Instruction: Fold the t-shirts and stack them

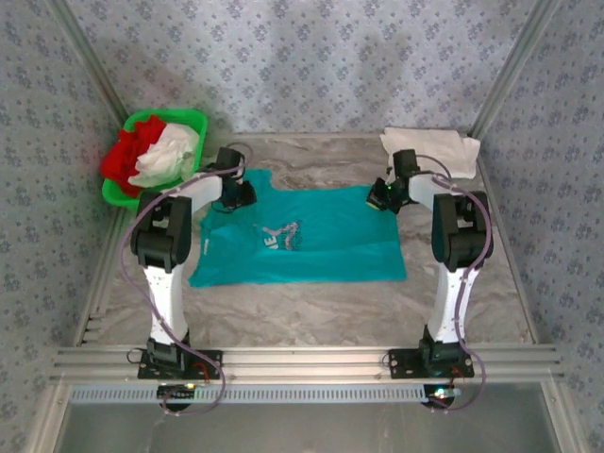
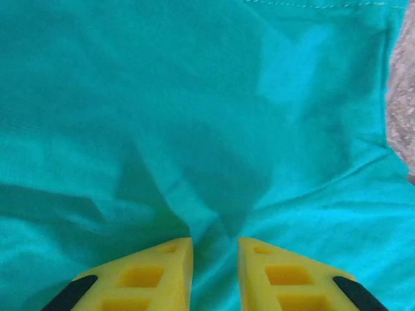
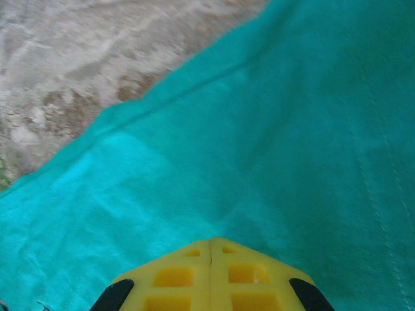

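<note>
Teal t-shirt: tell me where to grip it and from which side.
Pinch the teal t-shirt at the two corners of its far edge, coming down from above. It lies spread flat on the table, so only its edges offer cloth to lift.

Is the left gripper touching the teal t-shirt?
Touching. In the left wrist view, creases in the teal t-shirt run into the gap between the fingers of the left gripper, where cloth bunches.
</note>
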Controlling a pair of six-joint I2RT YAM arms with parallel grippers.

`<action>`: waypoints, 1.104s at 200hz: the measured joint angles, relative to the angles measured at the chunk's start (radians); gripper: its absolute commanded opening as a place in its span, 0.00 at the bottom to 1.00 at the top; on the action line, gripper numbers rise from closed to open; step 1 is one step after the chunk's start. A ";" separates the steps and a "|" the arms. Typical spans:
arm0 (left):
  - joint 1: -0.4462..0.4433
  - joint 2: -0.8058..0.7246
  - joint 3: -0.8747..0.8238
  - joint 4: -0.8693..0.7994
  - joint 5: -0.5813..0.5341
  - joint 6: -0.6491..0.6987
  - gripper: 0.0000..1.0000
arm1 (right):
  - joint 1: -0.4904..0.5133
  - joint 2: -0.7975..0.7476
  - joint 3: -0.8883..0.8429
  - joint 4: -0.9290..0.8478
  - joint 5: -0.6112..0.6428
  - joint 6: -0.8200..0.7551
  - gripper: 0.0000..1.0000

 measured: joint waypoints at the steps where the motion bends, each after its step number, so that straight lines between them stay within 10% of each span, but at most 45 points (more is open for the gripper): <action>1: 0.000 -0.001 -0.002 0.001 0.000 0.000 0.23 | 0.000 0.000 -0.003 0.003 0.000 0.003 0.00; 126: -0.162 -0.204 -0.328 0.135 0.018 -0.166 0.29 | -0.175 -0.211 -0.321 0.120 0.005 0.118 0.00; 221: 0.055 -0.105 0.267 -0.136 -0.042 0.059 0.57 | -0.127 -0.216 -0.246 0.108 -0.007 0.084 0.04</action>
